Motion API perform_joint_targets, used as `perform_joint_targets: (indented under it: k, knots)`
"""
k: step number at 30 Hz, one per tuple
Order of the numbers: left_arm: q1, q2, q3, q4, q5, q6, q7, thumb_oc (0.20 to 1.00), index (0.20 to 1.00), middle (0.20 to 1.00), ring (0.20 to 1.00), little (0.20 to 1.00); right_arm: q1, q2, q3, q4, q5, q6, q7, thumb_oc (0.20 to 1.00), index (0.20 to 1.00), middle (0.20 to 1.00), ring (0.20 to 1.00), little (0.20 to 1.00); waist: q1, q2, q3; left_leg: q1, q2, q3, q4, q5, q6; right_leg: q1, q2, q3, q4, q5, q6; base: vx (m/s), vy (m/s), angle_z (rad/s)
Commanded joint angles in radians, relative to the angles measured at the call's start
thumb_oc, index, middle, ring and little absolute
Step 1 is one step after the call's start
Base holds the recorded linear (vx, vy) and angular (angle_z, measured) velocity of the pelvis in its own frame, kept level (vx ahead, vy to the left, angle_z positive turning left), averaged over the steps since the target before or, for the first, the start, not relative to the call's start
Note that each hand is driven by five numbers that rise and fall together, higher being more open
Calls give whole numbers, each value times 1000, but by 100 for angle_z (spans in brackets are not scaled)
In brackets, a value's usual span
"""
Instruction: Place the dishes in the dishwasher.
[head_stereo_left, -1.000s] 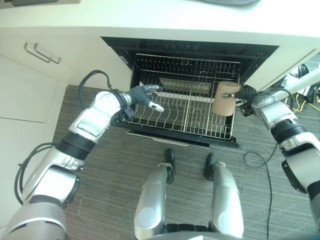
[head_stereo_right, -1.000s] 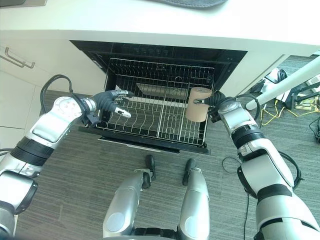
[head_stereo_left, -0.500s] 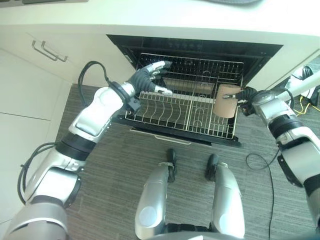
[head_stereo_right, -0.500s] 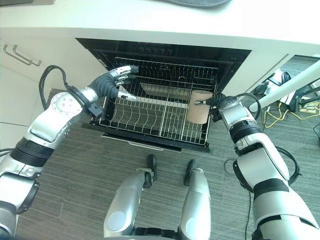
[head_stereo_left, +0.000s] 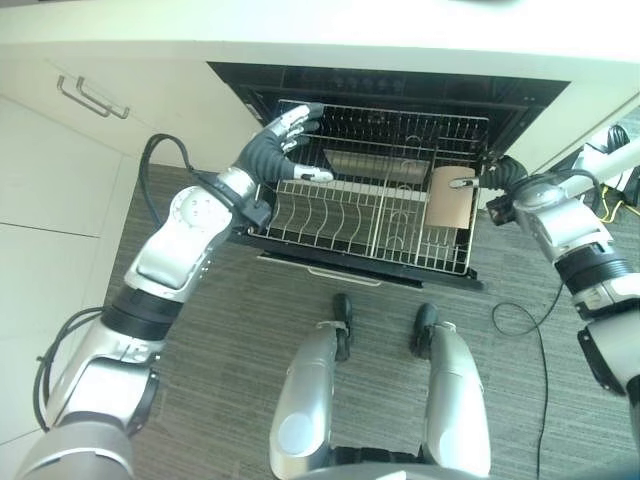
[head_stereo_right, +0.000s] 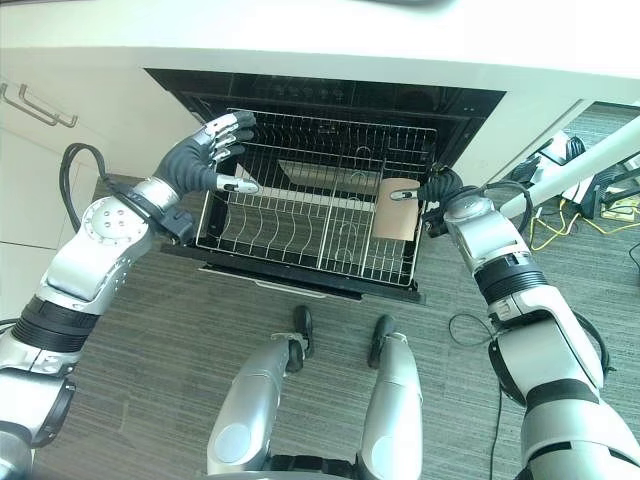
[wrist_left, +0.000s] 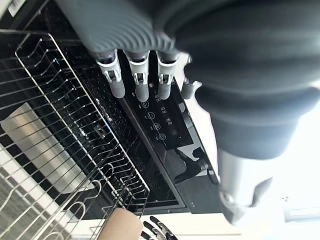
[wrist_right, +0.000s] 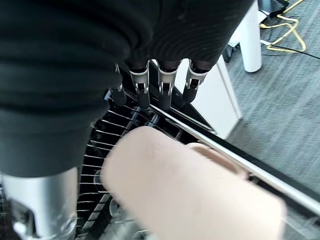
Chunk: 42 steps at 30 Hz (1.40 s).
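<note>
One beige mug (head_stereo_left: 452, 197), released by the right hand (head_stereo_left: 497, 178), rests in the pulled-out dishwasher rack (head_stereo_left: 340, 215) below it, while the open left hand (head_stereo_left: 272, 150) has lifted toward the rack's far corner.

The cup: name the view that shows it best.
The right eye view: the whole tan cup shows there, resting in the rack under the open right hand. The left eye view is similar. The right wrist view crops it; the left wrist view catches an edge.
</note>
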Motion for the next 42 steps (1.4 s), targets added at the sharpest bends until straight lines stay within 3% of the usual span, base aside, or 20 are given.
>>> perform_joint_targets:
  k: [1,6,7,10,13,19,25,28,33,37,41,42]
  knots:
    - [42,17,88,-125,-45,-125,49,1000,1000,1000,1000,1000,51,-10,-73,-131,1,-31,-56,1000,1000,1000,1000,1000,0,-19,-21,73,68,-40,14,-95,-41,48,-31,34,-82,31,78,37,-2,-2]
    - [153,-12,181,-212,-49,-205,74,1000,1000,1000,1000,1000,262,18,-196,-424,-7,-68,-12,1000,1000,1000,1000,1000,-25,-40,-21,96,72,-27,7,-99,-34,69,-20,40,-89,28,78,32,-9,-1]
    - [203,-42,221,-263,-42,-260,91,1000,1000,1000,1000,1000,369,51,-254,-559,17,-103,15,1000,1000,1000,1000,1000,-37,-53,-21,117,76,-16,1,-102,-34,93,-14,37,-102,28,80,47,-42,-9]
    - [240,-77,246,-303,-27,-309,100,1000,1000,1000,1000,1000,452,85,-303,-650,40,-144,54,1000,1000,1000,1000,1000,-50,-65,-21,147,79,-7,-15,-102,-33,122,-8,35,-120,32,82,37,-52,-10]
    - [306,-114,277,-345,-36,-381,106,1000,1000,1000,1000,1000,574,110,-360,-761,41,-228,106,1000,1000,1000,1000,1000,-64,-78,-53,193,82,13,-59,-90,-37,172,3,28,-177,45,90,73,-66,-9]
    - [430,-201,294,-407,-56,-504,103,1000,1000,1000,1000,1000,725,150,-410,-898,76,-426,176,1000,1000,1000,1000,1000,-76,-94,-164,322,82,47,-247,-26,-55,322,40,1,-401,102,98,84,-85,-11]
    - [488,-228,307,-410,-99,-538,123,1000,1000,1000,1000,1000,796,169,-444,-938,104,-554,167,1000,1000,1000,1000,1000,-83,-90,-322,463,90,69,-494,70,-83,478,74,-9,-641,186,115,64,-147,1]
    - [493,-227,305,-410,-98,-559,143,1000,1000,1000,1000,1000,784,155,-450,-940,125,-567,150,1000,1000,1000,1000,1000,-80,-83,-382,497,125,67,-543,88,-107,551,89,-28,-747,220,112,-19,-214,2]
    - [548,-240,338,-410,-136,-579,133,1000,1000,1000,1000,1000,813,122,-490,-957,176,-549,169,1000,1000,1000,1000,1000,-73,-71,-426,507,163,59,-543,113,-136,590,114,-43,-751,189,84,4,-191,-5]
    - [597,-246,368,-422,-159,-546,97,1000,1000,1000,1000,1000,846,91,-527,-969,194,-543,211,1000,1000,1000,1000,1000,-68,-66,-438,516,166,45,-543,120,-147,601,130,-29,-751,172,73,67,-150,-2]
    - [628,-258,373,-428,-210,-538,37,1000,1000,1000,1000,1000,843,55,-548,-964,177,-517,205,1000,1000,1000,1000,1000,-54,-65,-437,515,163,8,-523,126,-154,609,110,-13,-751,180,77,32,83,4]
    - [637,-254,368,-434,-179,-532,29,1000,1000,1000,1000,1000,826,36,-551,-949,183,-510,206,1000,1000,1000,1000,1000,-59,-62,-438,524,225,15,-518,189,-179,610,96,-7,-751,185,81,35,496,3]
